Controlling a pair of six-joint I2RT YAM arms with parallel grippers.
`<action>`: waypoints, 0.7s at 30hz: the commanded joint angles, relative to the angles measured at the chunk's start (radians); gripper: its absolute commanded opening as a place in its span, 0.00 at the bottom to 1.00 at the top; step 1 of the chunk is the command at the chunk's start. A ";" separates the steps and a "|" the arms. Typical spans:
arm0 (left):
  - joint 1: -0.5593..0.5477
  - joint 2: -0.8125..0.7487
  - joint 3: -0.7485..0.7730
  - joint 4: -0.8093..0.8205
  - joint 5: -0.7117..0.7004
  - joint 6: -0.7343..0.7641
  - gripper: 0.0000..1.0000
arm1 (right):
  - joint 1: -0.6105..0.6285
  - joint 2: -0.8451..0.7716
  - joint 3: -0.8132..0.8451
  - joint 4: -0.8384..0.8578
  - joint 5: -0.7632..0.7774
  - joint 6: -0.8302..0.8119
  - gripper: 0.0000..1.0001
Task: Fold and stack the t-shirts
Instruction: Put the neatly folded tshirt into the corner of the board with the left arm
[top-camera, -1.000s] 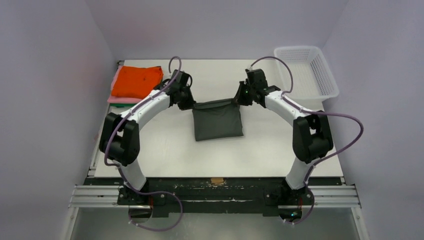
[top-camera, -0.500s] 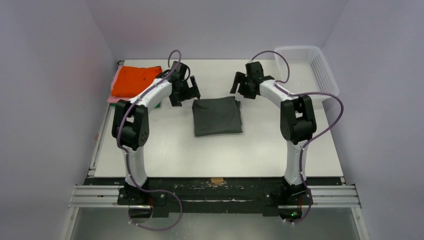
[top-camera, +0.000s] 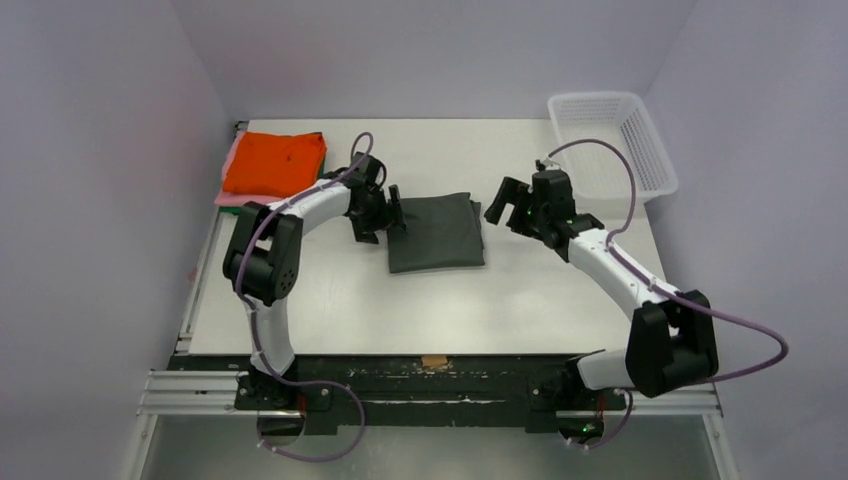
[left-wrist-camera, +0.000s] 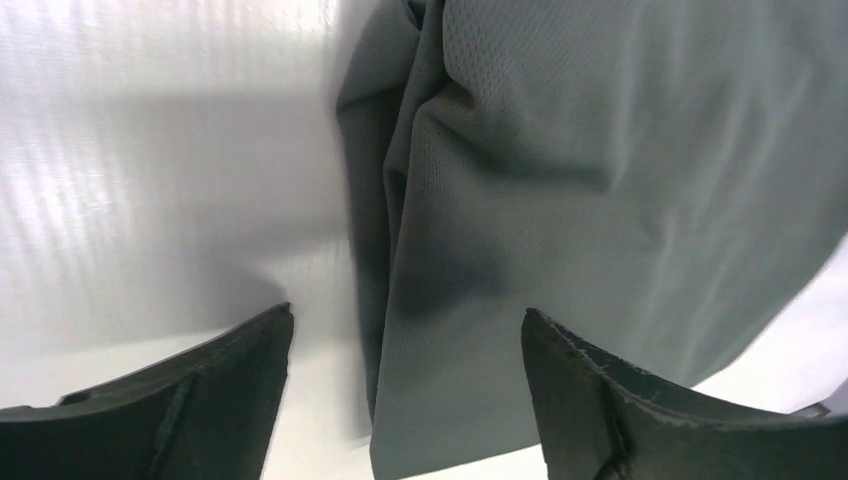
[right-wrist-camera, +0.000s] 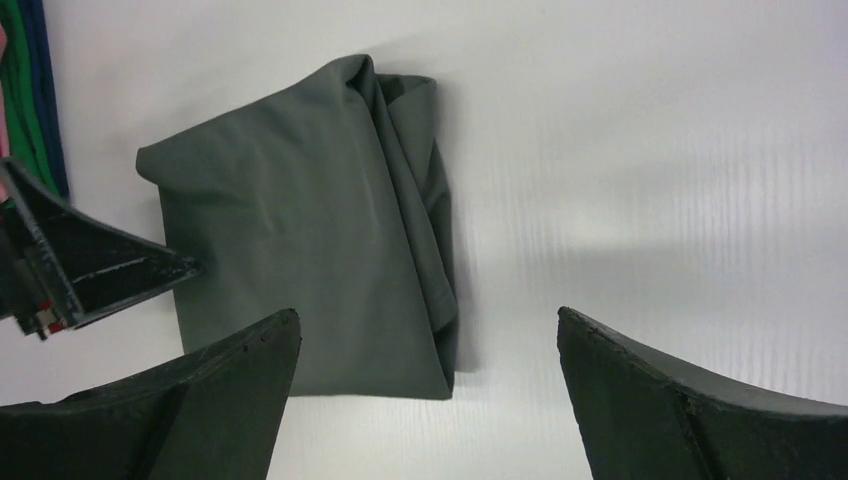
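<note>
Folding status: grey shirt (top-camera: 437, 232) lies as a flat folded rectangle, so the fold looks done; not yet on the pile.
Pile, far left: orange shirt (top-camera: 275, 162) on top, pink shirt (top-camera: 232, 165) under it, green shirt (right-wrist-camera: 25, 100) showing only as an edge; well apart from the grey shirt.
Left gripper (top-camera: 388, 215): fingers spread wide, holding nothing; low at the grey shirt's left edge, cloth contact cannot tell.
Grey shirt place: middle of the table (top-camera: 420, 300), between the two grippers.
Right gripper (top-camera: 505, 208): fingers fully spread, holding nothing; just right of the grey shirt, apart from it.
Basket (top-camera: 660, 170): far right corner, no part in this step.
Left to do: likely move the grey shirt onto the pile.
Change from a second ago: both grippers were pinching the shirt's far corners, far edge lifted. Now both have let go, the shirt lies flat, the left has dropped to its left edge, and the right has swung out to the right. Pile unchanged.
</note>
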 joint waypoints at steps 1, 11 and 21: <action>-0.046 0.060 0.058 -0.002 0.013 -0.006 0.77 | 0.003 -0.165 -0.079 0.037 0.037 0.025 0.99; -0.099 0.188 0.212 -0.143 -0.086 -0.009 0.22 | 0.003 -0.362 -0.146 0.008 0.104 0.008 0.99; -0.108 0.261 0.454 -0.329 -0.436 0.201 0.00 | 0.003 -0.381 -0.163 0.018 0.104 -0.027 0.99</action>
